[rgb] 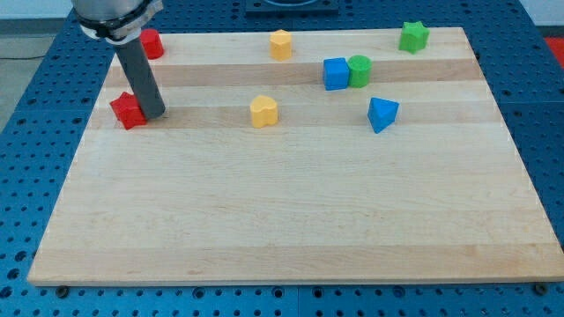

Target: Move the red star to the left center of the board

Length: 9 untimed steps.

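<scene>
Table (pixel 291 220): pale wooden board on a blue perforated base.

Red star (pixel 128 110): near the board's left edge, somewhat above mid-height.

Tip (pixel 154 114): dark rod, slightly tilted, lower end touching the star's right side. No pincer fitted; nothing to report as spread or pinching.

Red block (pixel 152 43): top left corner, partly hidden behind the rod's upper part; shape cannot be told.

Yellow block (pixel 280 44): top edge, centre, roughly hexagonal.

Yellow heart (pixel 263 111): centre, level with the star, well apart from it.

Blue cube (pixel 336 74): right of centre, upper part, touching the green cylinder.

Green cylinder (pixel 359 70): just right of the cube, touching it.

Blue triangle (pixel 382 114): below and right of the cube-cylinder pair, near them.

Green star (pixel 413 36): top right corner, alone.
</scene>
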{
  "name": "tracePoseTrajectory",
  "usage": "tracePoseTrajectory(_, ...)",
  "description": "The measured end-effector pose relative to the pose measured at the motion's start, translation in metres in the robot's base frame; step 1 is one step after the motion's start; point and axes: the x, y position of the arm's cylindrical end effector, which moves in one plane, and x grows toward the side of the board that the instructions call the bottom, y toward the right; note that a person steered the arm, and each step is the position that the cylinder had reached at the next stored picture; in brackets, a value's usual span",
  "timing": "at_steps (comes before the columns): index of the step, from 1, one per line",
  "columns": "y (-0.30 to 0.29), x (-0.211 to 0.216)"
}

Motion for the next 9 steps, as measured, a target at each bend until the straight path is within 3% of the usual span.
tracePoseTrajectory(2, 0.0, 0.0)
tracePoseTrajectory(4, 0.003, -0.048)
tracePoseTrajectory(6, -0.052, -0.033)
tracePoseTrajectory(9, -0.051, -0.021)
